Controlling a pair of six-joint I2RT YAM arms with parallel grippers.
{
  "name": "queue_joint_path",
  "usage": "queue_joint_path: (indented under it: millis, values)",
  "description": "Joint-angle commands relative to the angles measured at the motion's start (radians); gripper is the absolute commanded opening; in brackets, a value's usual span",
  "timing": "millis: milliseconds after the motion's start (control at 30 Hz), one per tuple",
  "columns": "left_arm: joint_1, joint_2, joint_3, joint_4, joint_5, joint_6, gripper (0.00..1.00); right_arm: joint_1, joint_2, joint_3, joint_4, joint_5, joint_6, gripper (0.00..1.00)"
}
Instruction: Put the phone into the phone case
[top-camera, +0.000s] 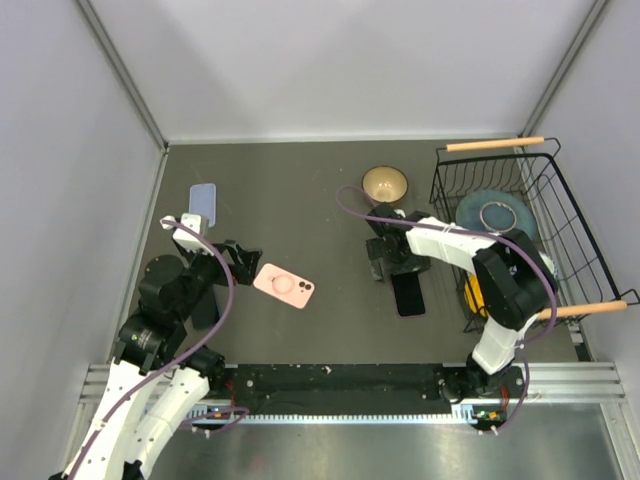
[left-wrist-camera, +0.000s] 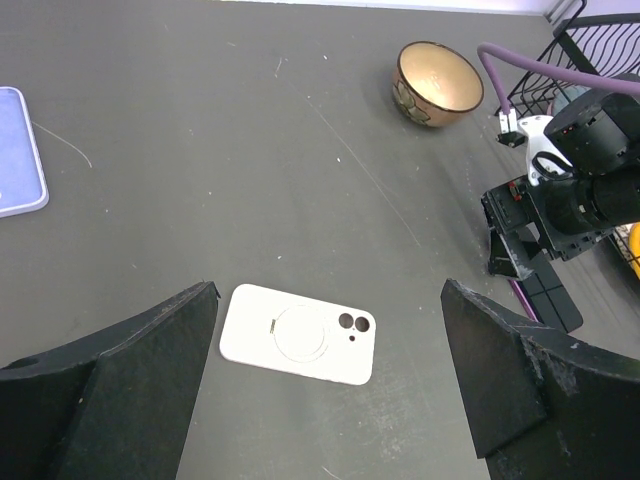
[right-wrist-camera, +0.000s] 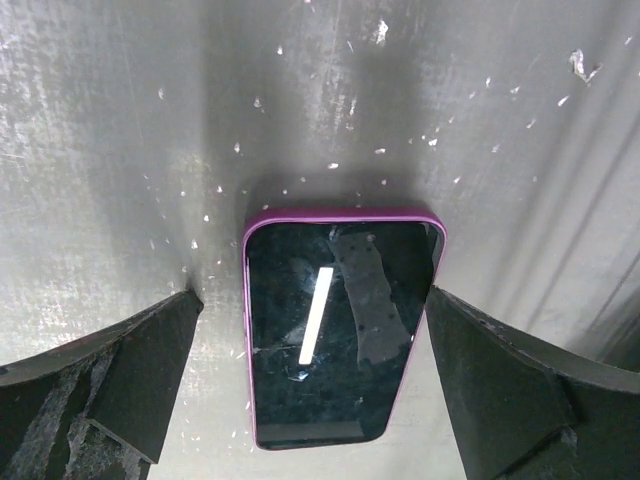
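Observation:
The pale pink phone case (top-camera: 284, 285) lies flat on the dark table, back up, its ring and camera holes showing. In the left wrist view the case (left-wrist-camera: 297, 333) sits between and just ahead of my open left gripper (left-wrist-camera: 325, 400), which touches nothing. My left gripper (top-camera: 243, 258) hovers just left of the case. The phone (top-camera: 408, 294), black screen up with a purple rim, lies right of centre. My right gripper (top-camera: 395, 265) hangs over its far end. Seen from the right wrist, the phone (right-wrist-camera: 340, 330) lies between the spread fingers of the open right gripper (right-wrist-camera: 315, 385).
A light blue case (top-camera: 203, 203) lies at the back left. A tan bowl (top-camera: 385, 184) stands behind the right gripper. A black wire basket (top-camera: 545, 190) with wooden handles holds a blue plate (top-camera: 495, 213) at the right edge. Grey walls close in the table.

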Motion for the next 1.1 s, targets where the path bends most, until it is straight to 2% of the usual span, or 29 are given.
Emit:
queue_joint_path:
  millis: [0,300,600,833,1067]
  values:
    - [-0.003,0.001,-0.005,0.018,-0.012,-0.001,0.99,-0.006,0.022,-0.039,0.056,-0.049,0.015,0.99]
    - [-0.004,0.008,-0.008,0.021,-0.002,0.0,0.99,-0.008,0.0,-0.093,0.108,-0.143,-0.023,0.94]
    - [-0.004,0.023,-0.008,0.024,-0.001,0.0,0.99,-0.006,-0.085,-0.114,0.163,-0.306,-0.068,0.9]
    - [-0.004,0.029,-0.008,0.024,-0.004,-0.001,0.99,-0.006,-0.169,-0.114,0.114,-0.2,-0.126,0.99]
    - [-0.004,0.029,-0.01,0.023,0.002,-0.001,0.99,-0.006,-0.151,-0.124,0.071,-0.14,-0.187,0.99]
